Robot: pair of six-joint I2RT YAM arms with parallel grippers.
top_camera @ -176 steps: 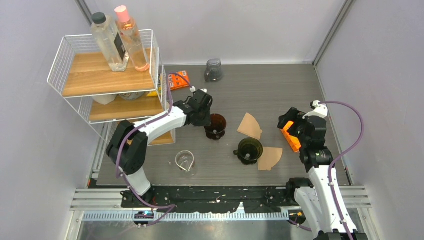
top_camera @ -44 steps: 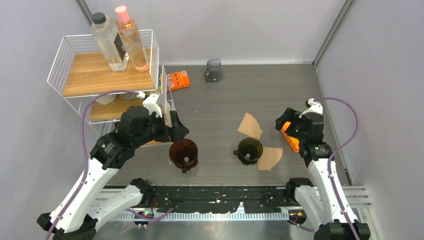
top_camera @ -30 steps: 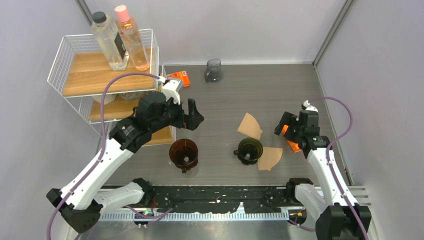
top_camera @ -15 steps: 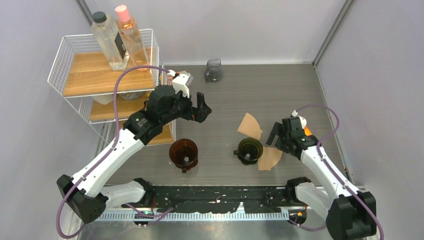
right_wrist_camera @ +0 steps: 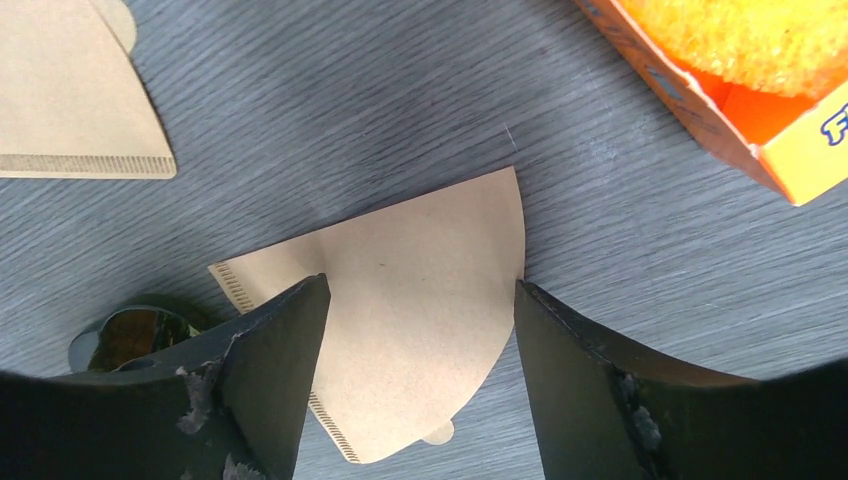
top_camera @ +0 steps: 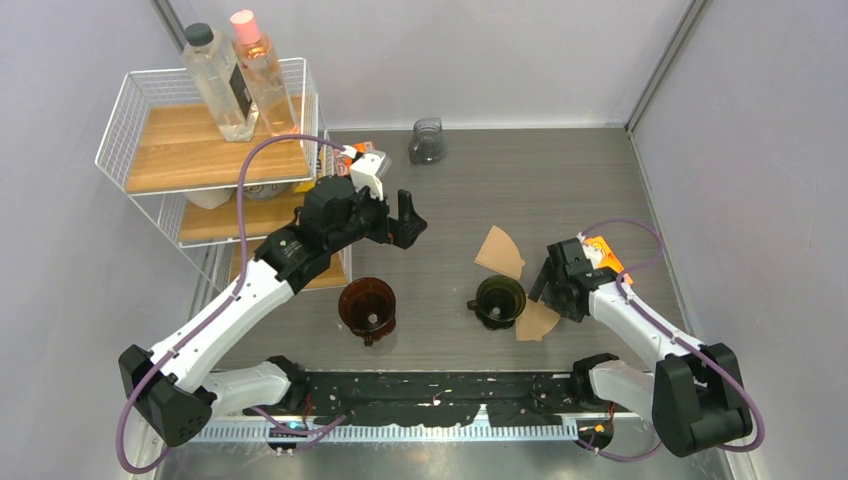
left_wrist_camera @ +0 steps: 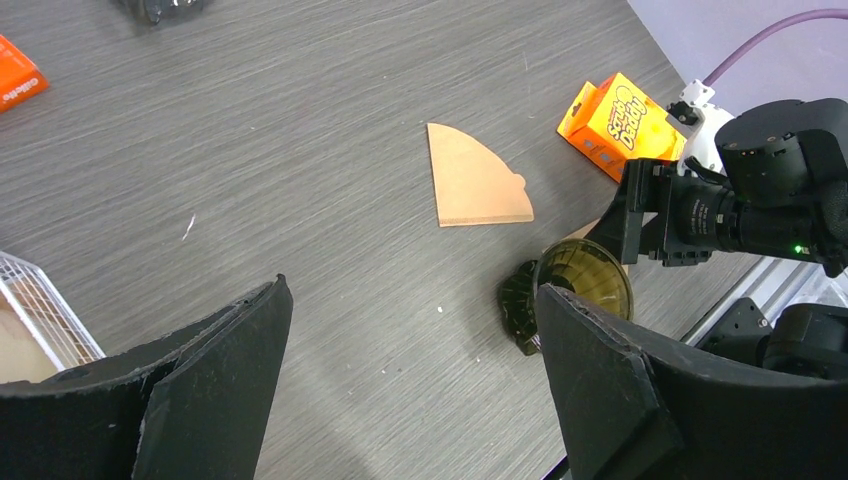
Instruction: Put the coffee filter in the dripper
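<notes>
Right gripper [right_wrist_camera: 415, 305] spread wide, the flat brown coffee filter [right_wrist_camera: 400, 250] lying directly below between its fingers, the dark green dripper [right_wrist_camera: 130, 335] beside its left finger; left gripper [left_wrist_camera: 410, 300] released, empty

Your right end effector [right_wrist_camera: 418, 300] hangs with its jaws spread wide above a brown coffee filter [right_wrist_camera: 400, 250] lying flat on the grey surface [right_wrist_camera: 350, 110]. You see a second filter [right_wrist_camera: 70, 90] upper left, an orange box [right_wrist_camera: 740, 90] upper right, and the dark dripper [right_wrist_camera: 130, 335] partly hidden lower left.
</notes>
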